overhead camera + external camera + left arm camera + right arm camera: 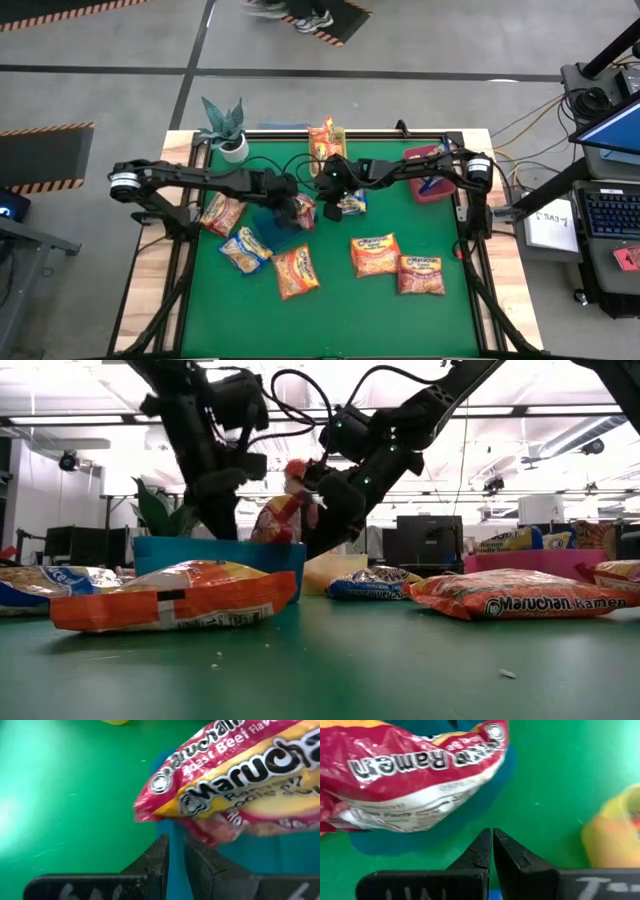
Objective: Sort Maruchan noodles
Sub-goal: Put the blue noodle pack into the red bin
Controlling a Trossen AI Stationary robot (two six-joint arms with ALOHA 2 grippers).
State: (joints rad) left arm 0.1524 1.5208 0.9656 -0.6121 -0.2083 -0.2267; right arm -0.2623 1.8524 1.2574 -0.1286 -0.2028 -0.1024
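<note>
Overhead: both dark arms meet near centre of the green counter (330, 310). A red-pink flat plastic Maruchan ramen packet (304, 210) sits over the blue plastic bin (272, 222). Left end effector (175, 851) at packet's 9 o'clock, fingers narrow, nearly touching, gripping the bin's wall. Right end effector (492, 844) at its 2 o'clock, fingers pressed together, empty. Other orange-yellow packets (374, 255) lie toward 4 and 8 o'clock.

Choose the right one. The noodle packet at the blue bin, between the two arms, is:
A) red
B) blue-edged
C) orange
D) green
A: the red packet pokes up above the rim of the blue bin in the low view, and both wrist views show its red wrapper over the blue.
</note>
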